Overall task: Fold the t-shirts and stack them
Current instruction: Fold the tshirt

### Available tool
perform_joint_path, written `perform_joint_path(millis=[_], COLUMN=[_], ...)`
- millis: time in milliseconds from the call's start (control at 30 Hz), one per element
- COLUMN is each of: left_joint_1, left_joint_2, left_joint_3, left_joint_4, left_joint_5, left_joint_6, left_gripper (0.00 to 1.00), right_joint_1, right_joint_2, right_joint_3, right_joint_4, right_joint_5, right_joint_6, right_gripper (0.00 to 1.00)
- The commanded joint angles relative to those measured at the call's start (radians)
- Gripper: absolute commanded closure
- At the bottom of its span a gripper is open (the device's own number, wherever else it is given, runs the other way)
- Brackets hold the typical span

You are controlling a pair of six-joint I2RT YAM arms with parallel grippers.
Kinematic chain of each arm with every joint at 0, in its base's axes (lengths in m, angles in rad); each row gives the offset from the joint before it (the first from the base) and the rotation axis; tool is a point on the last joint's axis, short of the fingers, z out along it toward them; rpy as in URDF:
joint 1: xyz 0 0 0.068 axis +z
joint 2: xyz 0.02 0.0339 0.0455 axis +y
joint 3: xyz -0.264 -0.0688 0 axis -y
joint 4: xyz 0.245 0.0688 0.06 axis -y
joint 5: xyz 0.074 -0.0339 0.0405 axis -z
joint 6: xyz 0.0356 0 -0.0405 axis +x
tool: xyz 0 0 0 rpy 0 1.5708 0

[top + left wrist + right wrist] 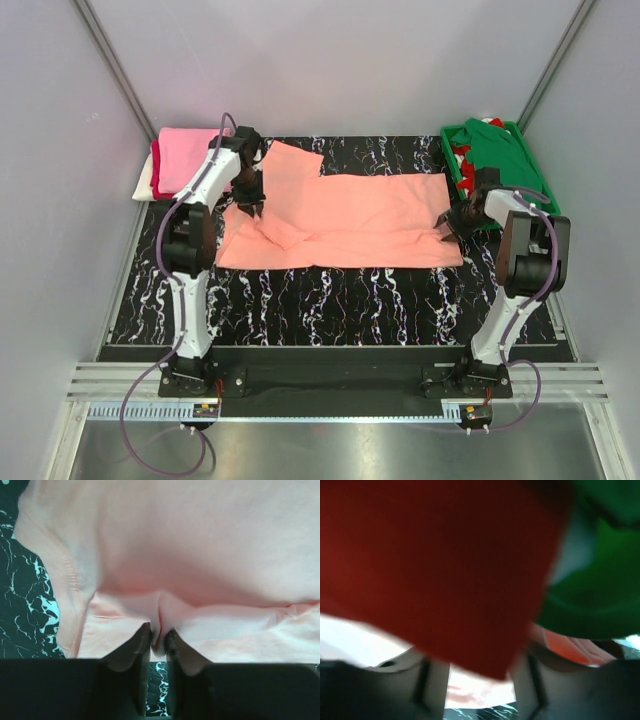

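The left gripper (159, 633) pinches a ridge of the salmon-peach t-shirt (350, 215), which is spread across the table's middle. The right gripper (447, 224) stands spread at the shirt's right edge. Releasing low should keep the fold flat.

Left arm (192, 300), right arm (497, 325): white tube links between bulky black joint blocks. A thin purple-grey cable (160, 235) loops beside each arm and trails past the black base plates (200, 380). Left gripper (250, 207) is black. In the wrist view its fingers (131, 647) are dark, matte and tapered to blunt tips. Right fingers (431, 680) dark grey, blurred.
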Motion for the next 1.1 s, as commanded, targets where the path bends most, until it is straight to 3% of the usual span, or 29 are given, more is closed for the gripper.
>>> perform_joint_path(millis=[0, 33, 100, 167, 267, 400, 633, 833, 1067], left_joint_1=[0.010, 0.010, 0.009, 0.010, 0.008, 0.023, 0.138, 0.221, 0.235], left_joint_2=[0.030, 0.018, -0.046, -0.127, -0.293, -0.540, -0.858, -0.867, -0.817], left_joint_3=[0.146, 0.160, 0.175, 0.149, 0.015, -0.468, -0.989, -1.110, -1.150], left_joint_4=[-0.064, -0.071, -0.069, -0.075, -0.028, 0.135, 0.469, 0.595, 0.644], left_joint_5=[0.020, 0.015, -0.010, -0.052, -0.080, -0.050, 0.090, 0.151, 0.110], left_joint_6=[-0.014, -0.018, -0.026, -0.027, -0.044, -0.119, -0.247, -0.308, -0.330], left_gripper=[0.70, 0.48, 0.33, 0.21, 0.15, 0.12, 0.04, 0.04, 0.05], right_joint_1=[0.002, 0.002, 0.002, 0.006, 0.010, 0.007, -0.105, -0.149, -0.160], right_joint_2=[0.004, -0.013, -0.041, -0.087, -0.182, -0.341, -0.527, -0.475, -0.357], right_joint_3=[0.106, 0.126, 0.178, 0.223, 0.199, 0.032, -0.330, -0.403, -0.403], right_joint_4=[-0.026, -0.037, -0.069, -0.118, -0.158, -0.160, -0.075, -0.005, 0.075], right_joint_5=[-0.016, -0.015, -0.006, 0.020, 0.048, 0.069, -0.015, -0.038, -0.056], right_joint_6=[-0.003, -0.005, -0.029, -0.064, -0.098, -0.130, -0.166, -0.189, -0.166], right_gripper=[0.43, 0.29, 0.22, 0.19, 0.18, 0.16, 0.14, 0.22, 0.33])
